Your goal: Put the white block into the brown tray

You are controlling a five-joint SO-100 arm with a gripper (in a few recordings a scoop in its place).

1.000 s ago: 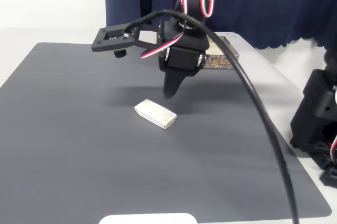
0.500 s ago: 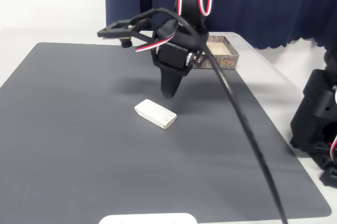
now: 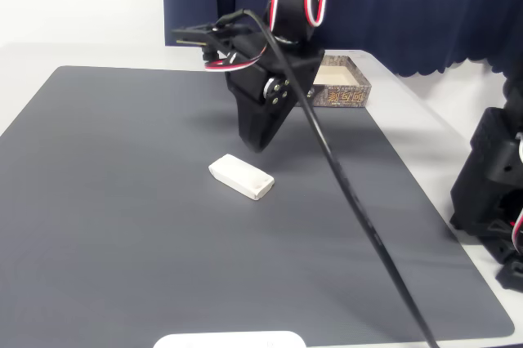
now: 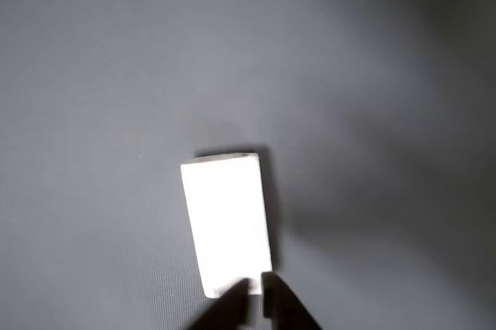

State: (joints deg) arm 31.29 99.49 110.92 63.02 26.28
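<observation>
Gripper (image 3: 258,145) closed, empty, above white block (image 3: 240,176); brown tray (image 3: 341,83) partly hidden.

A lab-like robot test bench: a white counter (image 3: 98,52) under a dark grey mat (image 3: 122,225), with navy curtains (image 3: 409,5) across the frame's top.

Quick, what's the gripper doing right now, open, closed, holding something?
Gripper: closed and empty, its tips just above the white block, which lies on the grey mat.

Bare grey mat (image 3: 122,201) all round white block (image 3: 240,177); brown tray (image 3: 343,85) well apart, at far edge.
</observation>
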